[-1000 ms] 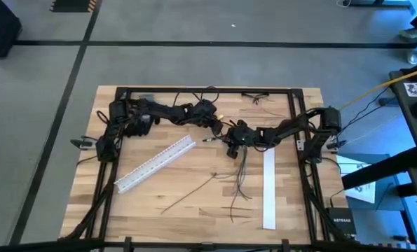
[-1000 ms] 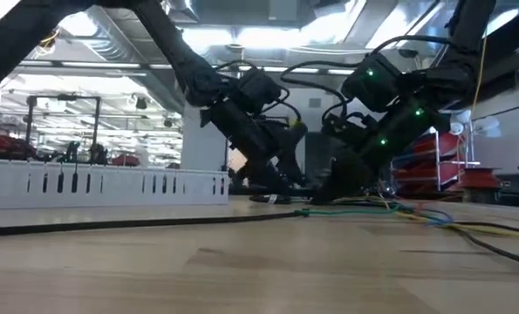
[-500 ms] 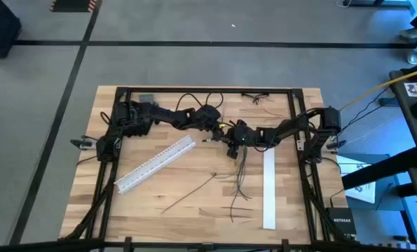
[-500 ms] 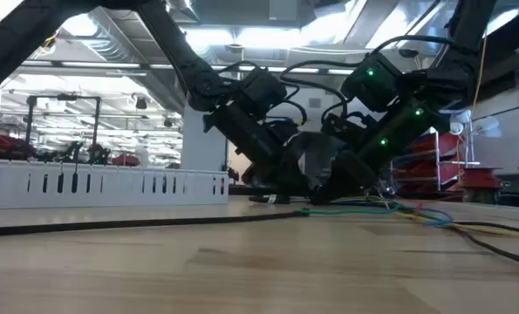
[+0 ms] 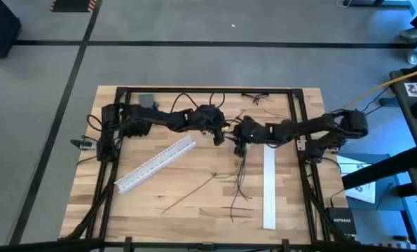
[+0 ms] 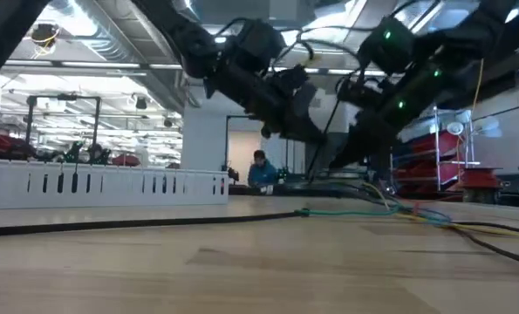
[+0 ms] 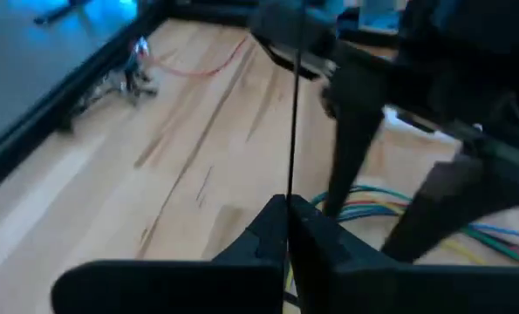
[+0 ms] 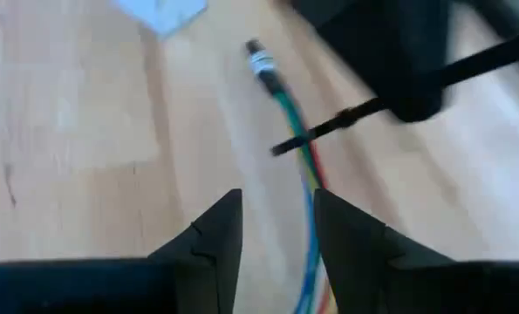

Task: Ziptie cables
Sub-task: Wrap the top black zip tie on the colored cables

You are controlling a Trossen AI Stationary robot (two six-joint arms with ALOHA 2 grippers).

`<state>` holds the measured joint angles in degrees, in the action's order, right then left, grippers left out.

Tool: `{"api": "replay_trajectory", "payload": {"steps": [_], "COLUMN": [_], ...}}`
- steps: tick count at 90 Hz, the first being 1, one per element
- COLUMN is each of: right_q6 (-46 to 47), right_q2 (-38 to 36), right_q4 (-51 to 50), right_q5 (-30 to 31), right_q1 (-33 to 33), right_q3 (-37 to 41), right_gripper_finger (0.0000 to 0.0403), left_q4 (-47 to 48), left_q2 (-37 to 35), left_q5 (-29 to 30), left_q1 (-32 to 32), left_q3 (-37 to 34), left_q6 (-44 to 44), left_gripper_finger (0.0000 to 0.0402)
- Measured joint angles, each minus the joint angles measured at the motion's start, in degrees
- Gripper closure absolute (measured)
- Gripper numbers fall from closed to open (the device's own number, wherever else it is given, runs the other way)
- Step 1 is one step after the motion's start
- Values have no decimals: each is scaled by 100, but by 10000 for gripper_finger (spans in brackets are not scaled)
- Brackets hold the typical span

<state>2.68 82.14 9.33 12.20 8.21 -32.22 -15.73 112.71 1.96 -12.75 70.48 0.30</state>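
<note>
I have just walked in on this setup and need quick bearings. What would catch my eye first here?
The two dark arms meet nose to nose above the table's far middle, the left gripper shut on a thin dark strand, the right gripper open beside it. Below them the cables trail loosely between two white strips.

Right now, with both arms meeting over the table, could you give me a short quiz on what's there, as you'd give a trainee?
1. True or false: the right gripper is shut.
2. How many white slotted strips lie on the table? A one, B two, C four.
3. Fill in: the left gripper pinches a thin dark ____.
Key: 1 false, its fingers stand apart; 2 A; 3 strand.
</note>
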Motion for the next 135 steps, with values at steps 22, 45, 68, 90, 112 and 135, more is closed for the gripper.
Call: {"api": "replay_trajectory", "payload": {"steps": [22,45,68,90,112,135], "right_q6": [628,952,911,919,829,597], "right_q2": [333,1034,1274,1779,2477,2716], "right_q4": [1826,3951,4138,4300,4302,3956], "right_q5": [575,514,474,322,-64,-261], "right_q1": [4,-44,-33,-32,-26,-26], "right_q3": [570,871,843,753,511,260], "right_gripper_finger": [267,274,344,390,400,401], "left_q4": [-33,-32,-57,-321,-210,264], "left_q2": [0,0,0,-180,-559,-649], "left_q5": [-1,1,-4,-4,-4,19], "left_q1": [81,91,138,164,157,109], "left_q3": [-2,-2,-2,-24,-33,-33], "left_q6": [15,111,166,188,334,487], "left_gripper_finger": [401,401,402,401,401,401]}}
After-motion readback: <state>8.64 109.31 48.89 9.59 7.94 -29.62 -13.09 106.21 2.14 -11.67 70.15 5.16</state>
